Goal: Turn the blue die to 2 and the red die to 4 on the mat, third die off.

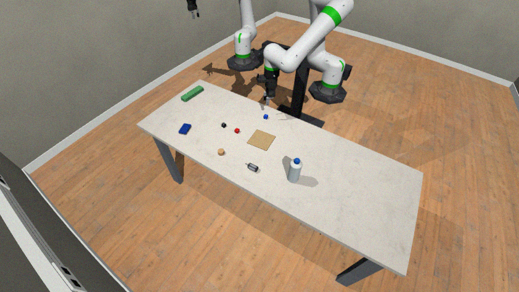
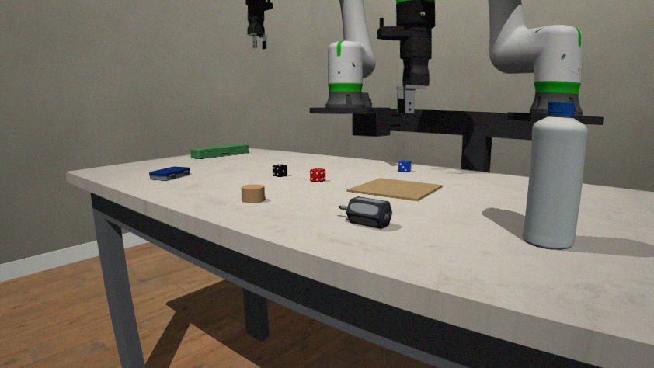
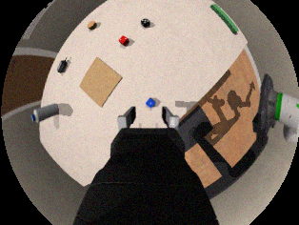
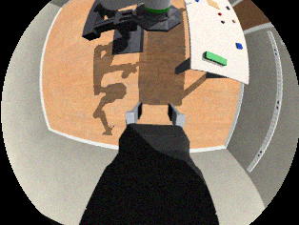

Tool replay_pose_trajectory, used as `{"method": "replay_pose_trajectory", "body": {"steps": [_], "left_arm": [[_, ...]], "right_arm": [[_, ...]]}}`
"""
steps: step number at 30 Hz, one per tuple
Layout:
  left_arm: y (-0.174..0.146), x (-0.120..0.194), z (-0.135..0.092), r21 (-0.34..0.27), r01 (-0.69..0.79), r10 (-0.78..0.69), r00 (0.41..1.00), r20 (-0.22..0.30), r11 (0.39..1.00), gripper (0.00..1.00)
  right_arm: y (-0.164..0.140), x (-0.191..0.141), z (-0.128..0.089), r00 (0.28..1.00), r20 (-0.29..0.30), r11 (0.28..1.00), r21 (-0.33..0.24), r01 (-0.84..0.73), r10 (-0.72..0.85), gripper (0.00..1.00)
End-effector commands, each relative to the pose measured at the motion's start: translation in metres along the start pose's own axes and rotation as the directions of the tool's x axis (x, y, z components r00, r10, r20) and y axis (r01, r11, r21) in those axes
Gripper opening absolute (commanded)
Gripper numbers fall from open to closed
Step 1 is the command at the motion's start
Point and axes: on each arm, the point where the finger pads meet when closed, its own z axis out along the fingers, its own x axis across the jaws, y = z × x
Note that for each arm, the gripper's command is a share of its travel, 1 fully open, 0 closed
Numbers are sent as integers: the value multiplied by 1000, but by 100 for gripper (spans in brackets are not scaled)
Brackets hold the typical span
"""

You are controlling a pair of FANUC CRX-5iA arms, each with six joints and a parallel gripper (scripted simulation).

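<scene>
The blue die (image 1: pixel 265 116) (image 2: pixel 404 166) (image 3: pixel 150 102) sits on the table behind the mat (image 1: pixel 261 140) (image 2: pixel 394 189) (image 3: pixel 100 82), off it. The red die (image 1: pixel 237 130) (image 2: pixel 317 175) (image 3: pixel 124 40) and the black die (image 1: pixel 223 125) (image 2: pixel 280 170) (image 3: pixel 145 23) also lie on the table, off the mat. Their top numbers are too small to tell. My left gripper (image 1: pixel 267 103) (image 2: pixel 405 109) (image 3: pixel 149 112) is open and empty, above the blue die and the table's back edge. My right gripper (image 1: pixel 195 15) (image 2: pixel 259 44) (image 4: pixel 154 108) is open and empty, high beyond the table's far left end.
A white bottle (image 1: pixel 294 172) (image 2: pixel 554 182) stands right of the mat. A dark motor-like object (image 1: pixel 253 167) (image 2: pixel 368 212) and a wooden cylinder (image 1: pixel 220 151) (image 2: pixel 252 193) lie toward the front. A blue box (image 1: pixel 184 129) (image 2: pixel 169 173) and a green bar (image 1: pixel 192 93) (image 2: pixel 219 151) lie at the left.
</scene>
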Motion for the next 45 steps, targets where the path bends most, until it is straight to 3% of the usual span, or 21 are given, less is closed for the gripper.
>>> {"method": "replay_pose_trajectory", "body": {"steps": [1,16,30,45], "left_arm": [[-1,0,0,1,23,-23,1000,0,1000,100],[-1,0,2,1,299,-299,954,-1,954,100],[2,2,5,1,658,-658,753,-1,753,100],[4,3,6,1,782,-782,623,-2,623,100]], "right_arm": [[0,0,-1,1000,0,1000,-2,0,0,100],[0,0,-1,1000,0,1000,-2,0,0,100],[0,0,-1,1000,0,1000,-2,0,0,100],[0,0,-1,1000,0,1000,-2,0,0,100]]}}
